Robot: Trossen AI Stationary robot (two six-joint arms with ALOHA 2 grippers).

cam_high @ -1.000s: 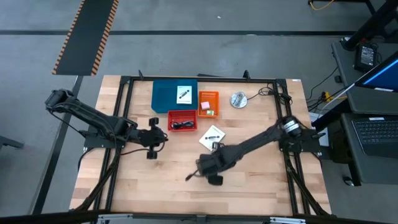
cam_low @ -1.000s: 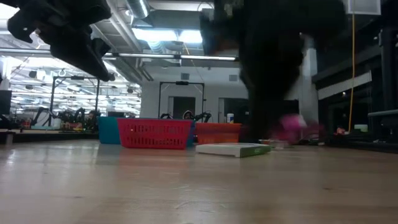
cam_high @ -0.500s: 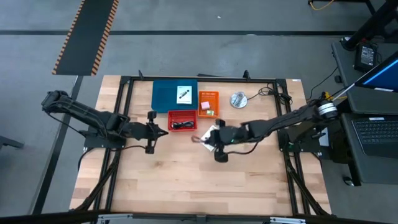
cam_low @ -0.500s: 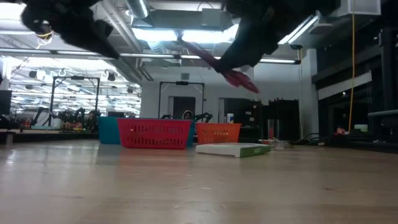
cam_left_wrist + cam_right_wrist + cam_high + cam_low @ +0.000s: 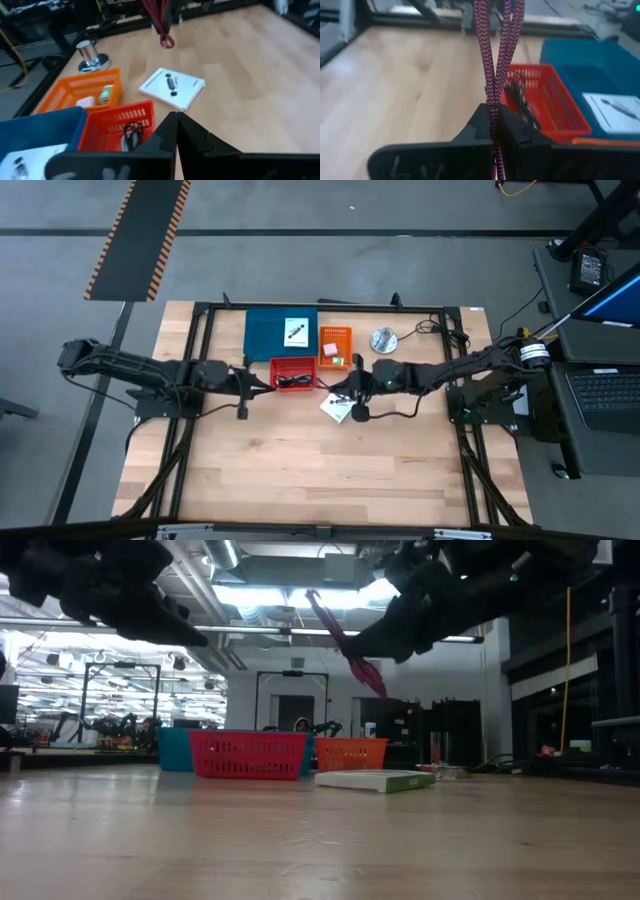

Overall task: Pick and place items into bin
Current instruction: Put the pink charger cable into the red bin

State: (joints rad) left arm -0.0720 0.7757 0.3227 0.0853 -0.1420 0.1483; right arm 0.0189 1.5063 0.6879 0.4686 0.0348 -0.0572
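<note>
My right gripper (image 5: 335, 389) hovers just right of the red bin (image 5: 293, 373), shut on a dark-red braided cable (image 5: 345, 640) that also shows in the left wrist view (image 5: 159, 20). My left gripper (image 5: 260, 383) is shut and empty, left of the red bin. A black cable (image 5: 131, 132) lies in the red bin. One white card (image 5: 340, 408) lies flat on the table under the right gripper. Another white card (image 5: 295, 331) lies in the blue bin (image 5: 265, 335). The orange bin (image 5: 335, 347) holds a green piece (image 5: 106, 92) and a pale cube. My right gripper pinches the dark-red cable between its two fingers, with two strands side by side (image 5: 493, 100) passing through the gap. The strands run on past the fingertips. The cable is lifted clear, its free end (image 5: 375, 683) slanting down well above the table.
A metal disc with a knob (image 5: 383, 340) stands right of the orange bin. The three bins sit in a cluster near the table's far edge. Bare wood (image 5: 300, 470) stretches across the near half of the table. Black frame rails run along both sides.
My right gripper has risen from the near middle of the table and moved toward the far edge, to the red bin's right side, carrying the dark-red cable up clear of the table. My left gripper has crept toward the red bin.
</note>
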